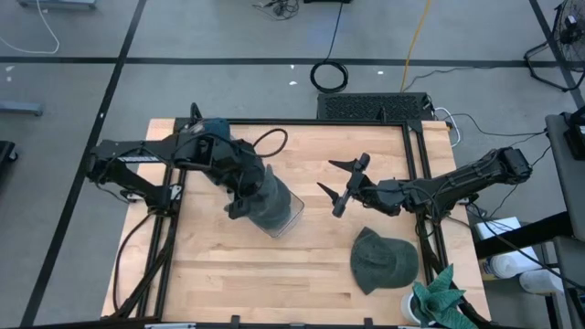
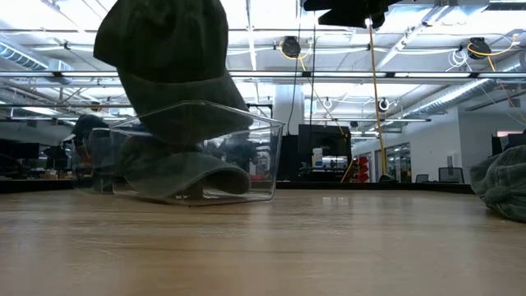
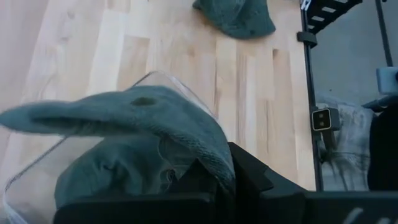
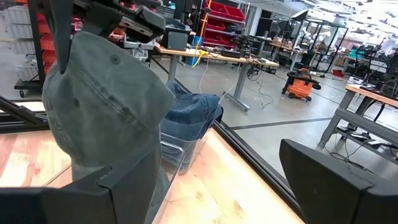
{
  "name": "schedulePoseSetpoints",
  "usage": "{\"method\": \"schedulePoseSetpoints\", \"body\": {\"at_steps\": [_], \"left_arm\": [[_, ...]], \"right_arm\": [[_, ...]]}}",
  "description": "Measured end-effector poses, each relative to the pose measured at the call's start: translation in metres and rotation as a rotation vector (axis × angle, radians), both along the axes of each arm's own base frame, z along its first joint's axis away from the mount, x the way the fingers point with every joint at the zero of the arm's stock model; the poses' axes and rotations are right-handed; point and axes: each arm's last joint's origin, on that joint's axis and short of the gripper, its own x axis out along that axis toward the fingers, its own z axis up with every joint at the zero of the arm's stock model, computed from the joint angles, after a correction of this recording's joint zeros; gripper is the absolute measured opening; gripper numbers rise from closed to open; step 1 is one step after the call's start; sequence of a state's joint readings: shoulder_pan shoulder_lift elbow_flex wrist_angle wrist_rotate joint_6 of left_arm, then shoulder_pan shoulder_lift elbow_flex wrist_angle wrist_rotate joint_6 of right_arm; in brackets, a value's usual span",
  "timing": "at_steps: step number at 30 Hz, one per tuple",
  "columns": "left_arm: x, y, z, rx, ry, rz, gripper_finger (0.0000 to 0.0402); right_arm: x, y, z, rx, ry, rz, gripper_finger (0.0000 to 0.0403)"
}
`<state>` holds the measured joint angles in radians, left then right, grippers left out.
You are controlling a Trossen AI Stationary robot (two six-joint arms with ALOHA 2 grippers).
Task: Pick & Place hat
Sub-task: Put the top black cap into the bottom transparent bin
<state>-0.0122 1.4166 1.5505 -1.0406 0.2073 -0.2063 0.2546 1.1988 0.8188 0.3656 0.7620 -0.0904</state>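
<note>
Held hat [image 1: 259, 196]: soft, light grey-green denim-like cloth with stitched seams and an eyelet; limp, so it is judged best pinched at the crown or brim edge. It is held over the bin, at about 9 o'clock from table centre.
Left gripper [image 1: 239, 190]: clamped on the held hat, above the bin.
Bin [image 2: 246, 156]: clear, thin-walled, rigid plastic; another hat already lies inside.
Spare hat [image 1: 384, 260]: crumpled cloth, lying at about 4 o'clock on the table.
Right gripper [image 1: 343, 187]: fingers spread, nothing grasped, raised near centre.
Table [image 1: 311, 283]: pale wood planks, smooth.
</note>
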Motion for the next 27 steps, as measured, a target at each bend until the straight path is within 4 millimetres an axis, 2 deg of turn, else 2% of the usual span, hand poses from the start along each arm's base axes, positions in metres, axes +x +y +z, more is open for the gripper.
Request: {"method": "schedulePoseSetpoints", "body": {"at_steps": [15,18,27], "left_arm": [[0.027,-0.004,-0.025,-0.034,0.094,0.087,0.0017],[0.033,-0.007,-0.024,-0.054,0.057,0.104,0.0020],[0.031,-0.007,-0.027,-0.011,0.102,0.231,0.0017]], "right_arm": [[0.000,0.000,0.000,-0.001,0.000,0.000,0.0314],[0.000,0.000,0.000,-0.002,0.002,-0.001,0.0314],[0.000,0.000,0.000,-0.002,0.003,-0.001,0.0314]]}}
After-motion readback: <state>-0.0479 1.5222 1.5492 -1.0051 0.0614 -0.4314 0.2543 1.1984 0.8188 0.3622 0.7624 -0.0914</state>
